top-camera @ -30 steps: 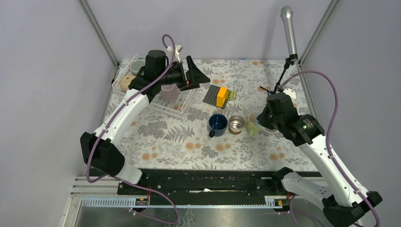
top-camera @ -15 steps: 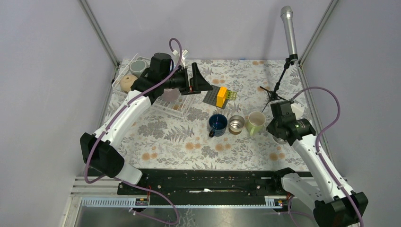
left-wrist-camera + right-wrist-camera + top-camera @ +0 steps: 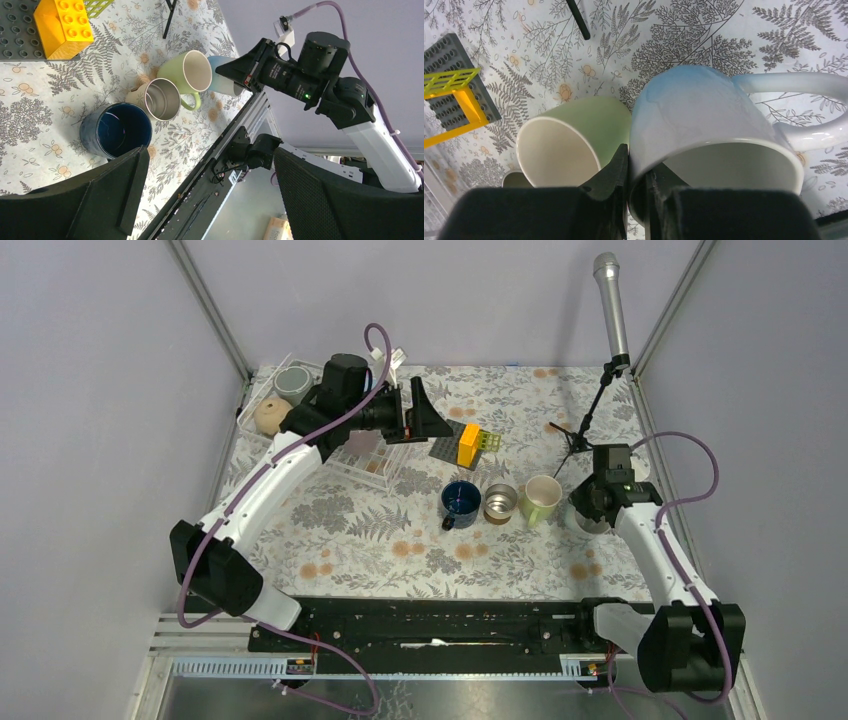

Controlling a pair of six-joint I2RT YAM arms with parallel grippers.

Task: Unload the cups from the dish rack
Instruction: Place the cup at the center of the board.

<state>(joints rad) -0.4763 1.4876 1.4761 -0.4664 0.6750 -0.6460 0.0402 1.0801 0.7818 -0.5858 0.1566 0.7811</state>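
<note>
Jaws of the right gripper (image 3: 636, 172) are together, clamped on the rim of the light blue mug (image 3: 704, 115), with one finger inside and one outside. This mug is near the right edge of the table (image 3: 380, 540), just beside the pale green mug (image 3: 541, 497). The steel mug (image 3: 500, 502) and the navy mug (image 3: 461, 499) continue the row toward the table's middle. The left gripper (image 3: 412, 418) is spread wide apart and holds nothing, above the right end of the dish rack (image 3: 385, 468). The rack sits in the far left corner and holds a grey mug (image 3: 292, 380), a tan mug (image 3: 268, 415) and a mauve mug (image 3: 361, 443).
</note>
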